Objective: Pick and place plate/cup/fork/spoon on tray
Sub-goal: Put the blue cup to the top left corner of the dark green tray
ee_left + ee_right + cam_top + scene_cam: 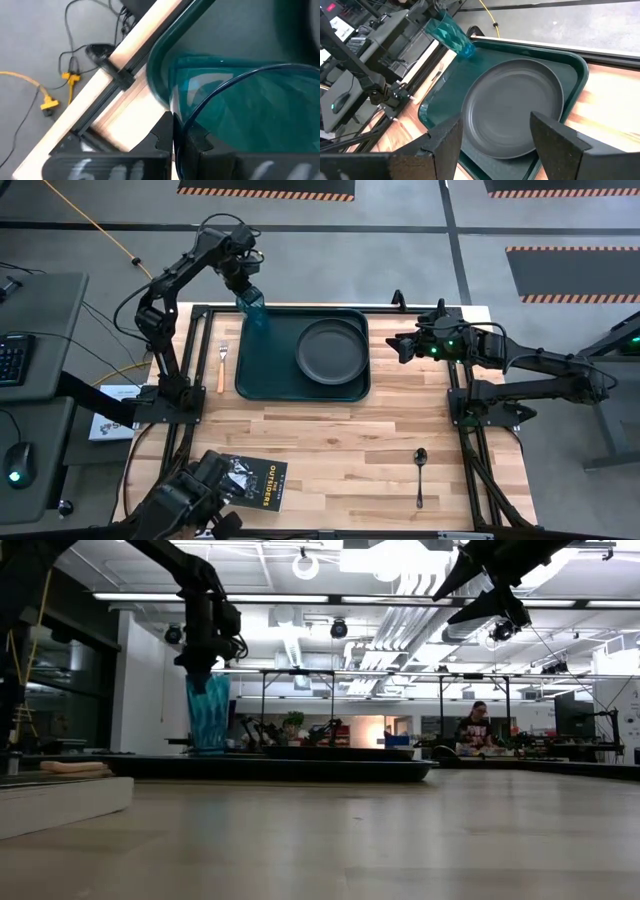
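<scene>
Two arms: left gripper (246, 292) jaws pinch the cup (251, 311) at the tray's (262, 380) far left corner; its base is hidden. Right gripper (397, 346), jaws spread, hovers beside the tray. Booklet (262, 485) reads "OUTSIDERS".

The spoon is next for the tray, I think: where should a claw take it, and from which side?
Judging from the high view, grip the spoon across its thin handle, near the middle, coming straight down. It lies flat on the bare table with its bowl toward the tray, so only a top approach gets fingers beside it. The right claw, open, is the nearer one.
</scene>
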Controlling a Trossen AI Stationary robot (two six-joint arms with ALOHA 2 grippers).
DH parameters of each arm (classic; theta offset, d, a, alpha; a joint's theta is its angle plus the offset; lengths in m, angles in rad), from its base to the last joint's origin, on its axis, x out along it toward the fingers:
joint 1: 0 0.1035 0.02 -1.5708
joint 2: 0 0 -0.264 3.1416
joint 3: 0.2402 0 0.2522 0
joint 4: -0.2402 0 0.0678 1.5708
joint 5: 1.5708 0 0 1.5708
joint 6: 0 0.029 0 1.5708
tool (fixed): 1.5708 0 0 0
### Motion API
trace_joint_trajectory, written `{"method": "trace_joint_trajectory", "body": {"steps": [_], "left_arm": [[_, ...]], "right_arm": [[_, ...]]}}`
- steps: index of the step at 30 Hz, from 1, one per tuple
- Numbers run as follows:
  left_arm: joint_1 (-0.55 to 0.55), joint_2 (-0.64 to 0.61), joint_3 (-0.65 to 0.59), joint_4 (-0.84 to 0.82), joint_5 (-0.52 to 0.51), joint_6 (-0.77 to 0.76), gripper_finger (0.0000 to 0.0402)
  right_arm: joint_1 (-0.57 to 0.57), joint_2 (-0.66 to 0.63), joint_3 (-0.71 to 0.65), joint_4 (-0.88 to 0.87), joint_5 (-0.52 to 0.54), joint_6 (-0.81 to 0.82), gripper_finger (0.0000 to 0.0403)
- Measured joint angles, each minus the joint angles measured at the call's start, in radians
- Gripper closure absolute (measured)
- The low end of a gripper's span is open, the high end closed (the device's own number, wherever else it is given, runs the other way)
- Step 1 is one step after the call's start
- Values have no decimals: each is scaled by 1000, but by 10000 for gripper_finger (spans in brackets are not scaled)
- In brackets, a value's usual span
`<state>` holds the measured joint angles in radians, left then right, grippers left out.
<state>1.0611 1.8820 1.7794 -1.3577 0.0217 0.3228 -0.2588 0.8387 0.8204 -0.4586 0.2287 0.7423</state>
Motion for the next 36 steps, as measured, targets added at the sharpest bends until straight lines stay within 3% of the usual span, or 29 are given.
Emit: {"method": "trace_joint_trajectory", "body": {"steps": [14,36], "left_arm": [[-3,38,0,2,-60,-17,400],[-7,38,0,11,-42,-58,380]], "right_arm": [[0,0,0,0,0,9,180],[0,0,0,0,0,9,180]]}}
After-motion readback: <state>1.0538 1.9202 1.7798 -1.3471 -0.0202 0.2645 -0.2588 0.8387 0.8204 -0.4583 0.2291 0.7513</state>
